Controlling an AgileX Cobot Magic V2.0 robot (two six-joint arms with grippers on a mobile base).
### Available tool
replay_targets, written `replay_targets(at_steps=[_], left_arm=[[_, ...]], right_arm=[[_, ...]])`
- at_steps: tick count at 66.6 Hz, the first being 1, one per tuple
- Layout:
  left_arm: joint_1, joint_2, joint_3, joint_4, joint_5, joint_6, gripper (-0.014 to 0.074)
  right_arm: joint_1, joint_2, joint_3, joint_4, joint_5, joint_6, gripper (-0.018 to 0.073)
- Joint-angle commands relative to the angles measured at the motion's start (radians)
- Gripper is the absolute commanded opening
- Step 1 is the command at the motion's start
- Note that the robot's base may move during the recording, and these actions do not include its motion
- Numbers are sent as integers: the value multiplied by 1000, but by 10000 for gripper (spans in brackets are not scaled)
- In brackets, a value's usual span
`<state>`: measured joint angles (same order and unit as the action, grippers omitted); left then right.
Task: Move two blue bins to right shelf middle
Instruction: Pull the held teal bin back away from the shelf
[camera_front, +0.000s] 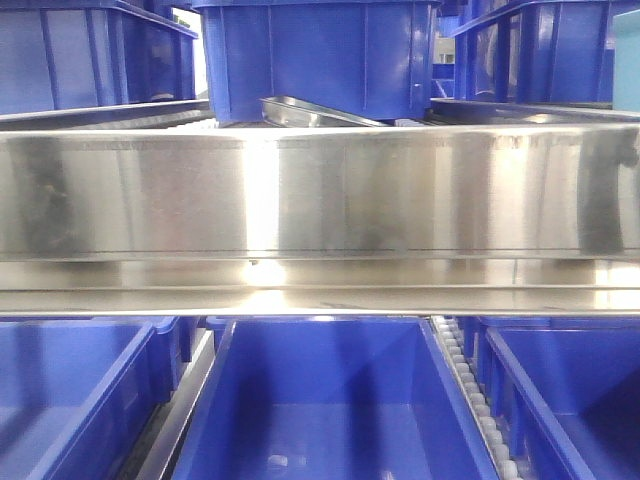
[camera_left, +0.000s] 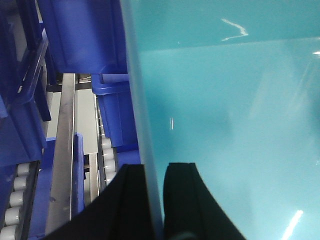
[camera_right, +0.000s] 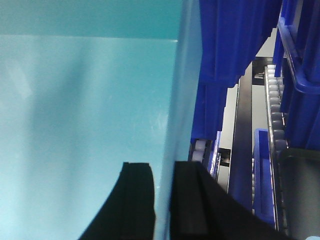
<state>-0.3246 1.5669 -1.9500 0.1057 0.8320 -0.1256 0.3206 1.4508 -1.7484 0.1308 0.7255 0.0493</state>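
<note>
Bin (camera_left: 225, 125) hangs between the two hands beside the roller lanes (camera_left: 107, 155). Left hand (camera_left: 154, 172) and right hand (camera_right: 162, 172) are each pinched narrow on a thin side wall. It looks like stiff, glossy, light plastic, so I'd expect slip or tilt rather than flex; grip at the rims and keep it level. All three views show steel shelf rails (camera_front: 320, 200) and parked blue bins (camera_front: 320, 50); only the wrist views show the grips.

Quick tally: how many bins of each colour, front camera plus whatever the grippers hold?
Dark blue bins above the steel beam: 3
Dark blue bins below it: 3
Teal bin, held by left gripper and right gripper: 1
Teal bin at the right edge of the front view: 1
Total: 8
</note>
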Motion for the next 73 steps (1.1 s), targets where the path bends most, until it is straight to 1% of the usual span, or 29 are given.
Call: replay_targets(at_steps=[1, 73], left_arm=[[-2, -10, -9, -24, -44, 10, -111], [-2, -10, -9, -24, -44, 10, -111]], right_arm=[[3, -16, -6, 36, -67, -13, -153], [3, -16, -6, 36, -67, -13, -153]])
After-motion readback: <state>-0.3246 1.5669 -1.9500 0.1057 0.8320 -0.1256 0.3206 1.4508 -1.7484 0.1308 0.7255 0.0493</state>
